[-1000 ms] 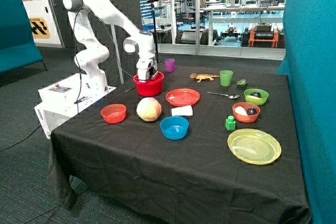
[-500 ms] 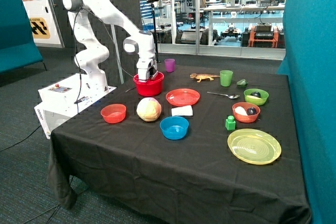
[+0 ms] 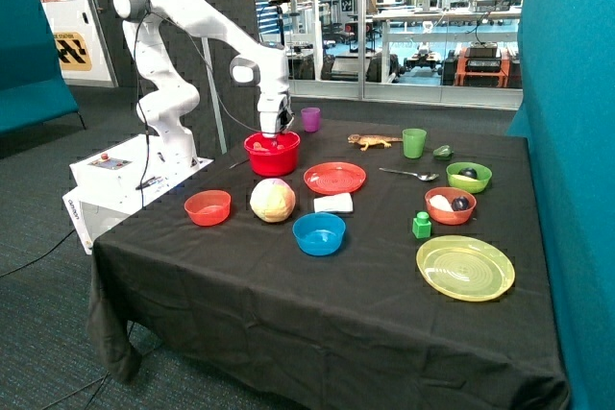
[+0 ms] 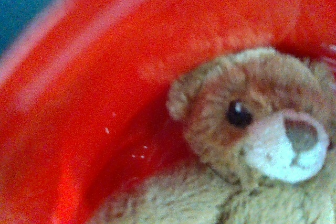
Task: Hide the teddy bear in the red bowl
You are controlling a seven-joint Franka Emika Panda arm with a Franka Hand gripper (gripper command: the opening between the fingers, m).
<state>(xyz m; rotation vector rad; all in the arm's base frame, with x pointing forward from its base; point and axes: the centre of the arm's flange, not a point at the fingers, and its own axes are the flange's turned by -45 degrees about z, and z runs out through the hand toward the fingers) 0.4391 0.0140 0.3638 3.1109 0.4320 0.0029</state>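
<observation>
Teddy bear lying inside the red bowl, with the robot's tool just above the bowl's rim.

A white robot arm reaches over a bench (image 3: 288, 314) draped in black cloth, and its tool (image 3: 273, 129) hangs directly over the red bowl (image 3: 272, 154) at the far corner near the arm's base. I cannot tell whether the tool's fingers are apart or together. From the wrist view, the teddy bear (image 4: 252, 150) lies inside the bowl against its red wall (image 4: 105, 103), face showing, with one dark eye and a pale muzzle. Near the bowl on the bench sit a small orange-red bowl (image 3: 208, 207), a pale round ball (image 3: 273, 201), a blue bowl (image 3: 318, 233) and a flat red plate (image 3: 334, 178); a purple cup (image 3: 310, 119) stands behind the bowl.
</observation>
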